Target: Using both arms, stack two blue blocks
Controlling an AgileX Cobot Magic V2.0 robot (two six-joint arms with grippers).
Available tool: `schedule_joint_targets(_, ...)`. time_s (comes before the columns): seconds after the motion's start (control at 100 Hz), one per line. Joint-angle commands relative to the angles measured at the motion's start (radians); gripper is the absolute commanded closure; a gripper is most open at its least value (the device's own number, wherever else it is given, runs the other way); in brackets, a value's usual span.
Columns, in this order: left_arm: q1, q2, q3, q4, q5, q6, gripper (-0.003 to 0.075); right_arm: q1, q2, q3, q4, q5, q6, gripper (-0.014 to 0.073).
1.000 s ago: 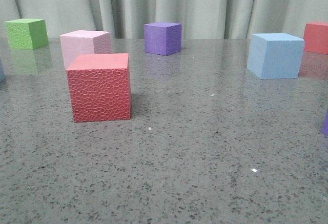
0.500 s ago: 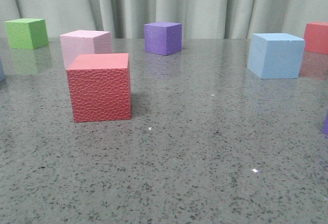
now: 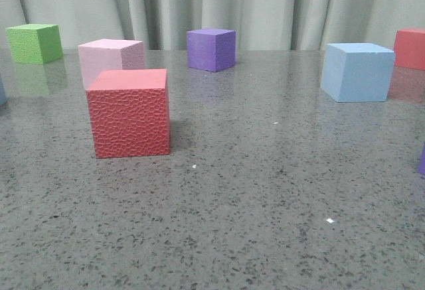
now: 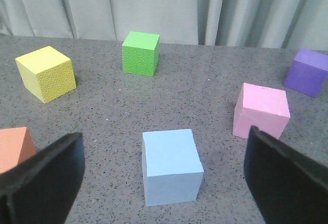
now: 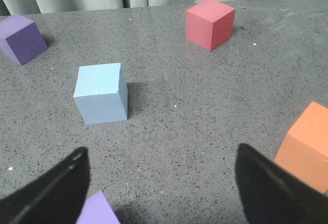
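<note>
One pale blue block (image 3: 357,71) stands on the table's right side in the front view; it also shows in the right wrist view (image 5: 101,93), well ahead of my open, empty right gripper (image 5: 161,152). The other blue block (image 4: 170,165) shows in the left wrist view, on the table between the spread fingers of my open left gripper (image 4: 164,147), touching neither finger. In the front view only a bluish sliver (image 3: 1,92) shows at the left edge. Neither gripper is in the front view.
The front view has a red textured cube (image 3: 128,112), pink cube (image 3: 109,58), purple cube (image 3: 211,49), green cube (image 3: 34,43) and a red cube (image 3: 410,48). A yellow cube (image 4: 46,73) is near the left arm. An orange cube (image 5: 305,147) and a light purple cube (image 5: 97,211) sit by the right fingers.
</note>
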State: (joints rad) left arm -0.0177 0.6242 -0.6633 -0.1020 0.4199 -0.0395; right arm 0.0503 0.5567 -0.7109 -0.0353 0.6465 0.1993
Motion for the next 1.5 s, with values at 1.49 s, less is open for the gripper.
schedule_joint_targets(1.49, 0.003, 0.008, -0.038, -0.03, -0.107, -0.001, 0.0092, 0.155, 1.138, -1.011, 0.075, 0.511, -0.006, -0.0049)
